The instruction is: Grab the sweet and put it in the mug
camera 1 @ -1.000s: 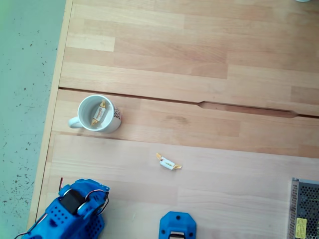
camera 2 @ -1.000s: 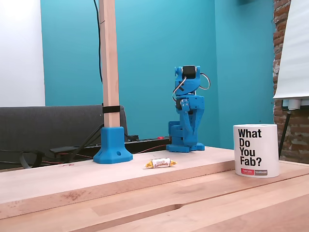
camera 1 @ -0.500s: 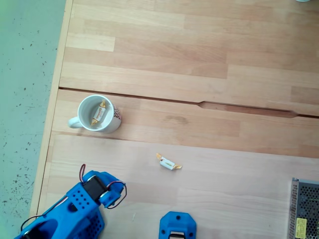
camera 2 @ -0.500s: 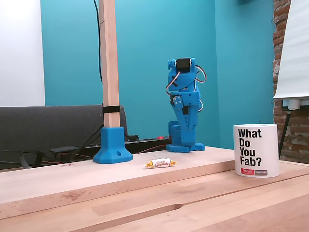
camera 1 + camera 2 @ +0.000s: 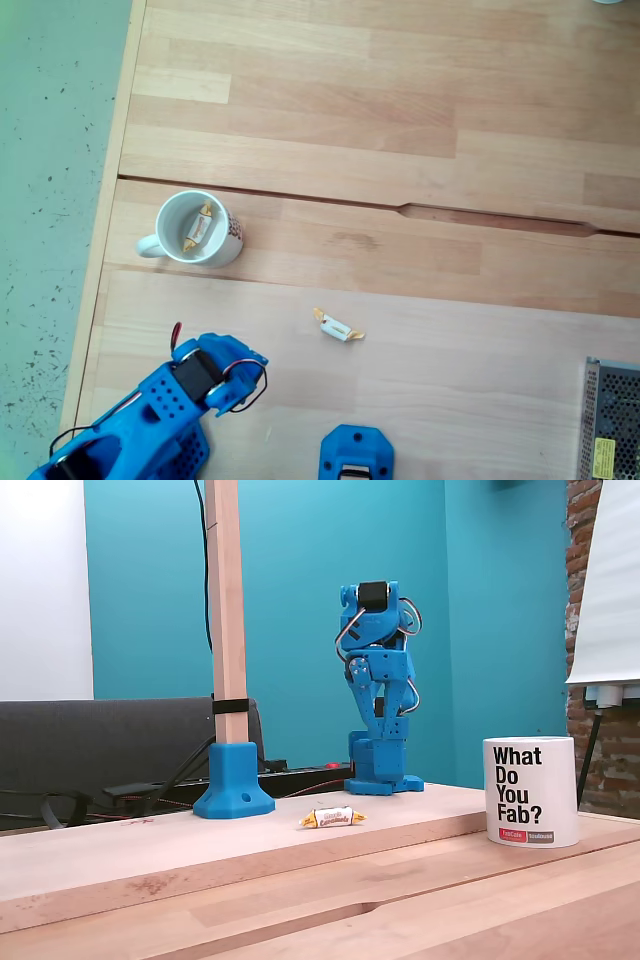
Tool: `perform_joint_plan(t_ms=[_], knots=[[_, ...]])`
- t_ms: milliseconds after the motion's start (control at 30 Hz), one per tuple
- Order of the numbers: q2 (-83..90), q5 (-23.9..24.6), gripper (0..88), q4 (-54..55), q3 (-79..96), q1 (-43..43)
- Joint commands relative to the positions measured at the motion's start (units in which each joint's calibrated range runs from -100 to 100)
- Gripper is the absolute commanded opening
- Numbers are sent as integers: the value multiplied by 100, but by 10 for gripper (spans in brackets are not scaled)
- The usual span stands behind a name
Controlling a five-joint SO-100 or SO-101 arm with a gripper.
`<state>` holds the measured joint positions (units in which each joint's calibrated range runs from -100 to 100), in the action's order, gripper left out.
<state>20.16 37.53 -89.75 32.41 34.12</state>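
A white mug [image 5: 165,244] stands near the table's left edge in a fixed view from above, and a wrapped sweet [image 5: 200,225] lies inside it. Another sweet [image 5: 338,327], white with gold twisted ends, lies on the wood to the right of the mug and nearer the front. From the side, in a fixed view, this sweet [image 5: 332,818] rests on the raised board and the mug [image 5: 530,790] stands at the right. My blue arm [image 5: 175,400] [image 5: 376,680] is folded up at the front left, well clear of both. Its gripper fingers cannot be made out.
A wooden post in a blue foot [image 5: 232,790] [image 5: 356,455] stands near the front edge, close to the loose sweet. A perforated metal box [image 5: 610,420] sits at the front right corner. A groove [image 5: 420,208] runs across the table.
The arm's upper part has unfolded and swung toward the loose sweet: to the right seen from above, to the left seen from the side. Mug and sweets have not moved.
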Motion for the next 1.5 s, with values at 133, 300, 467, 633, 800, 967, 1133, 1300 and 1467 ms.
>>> perform_joint_plan(t_ms=[133, 300, 467, 633, 800, 967, 1133, 1300, 1467], knots=[[-1113, 39, 0, 63, -1046, 66], [-2042, 5, 0, 55, -1778, 233], [-2524, -24, 0, 55, -2313, 582], [-2851, -24, 0, 55, -2875, 865], [-3135, -20, 0, 55, -3259, 1083], [-3307, -10, 0, 55, -3589, 1090], [-3445, 15, 0, 55, -4035, 1090], [-3720, 39, 0, 55, -4267, 1047], [-3772, 44, 0, 55, -4347, 597]])
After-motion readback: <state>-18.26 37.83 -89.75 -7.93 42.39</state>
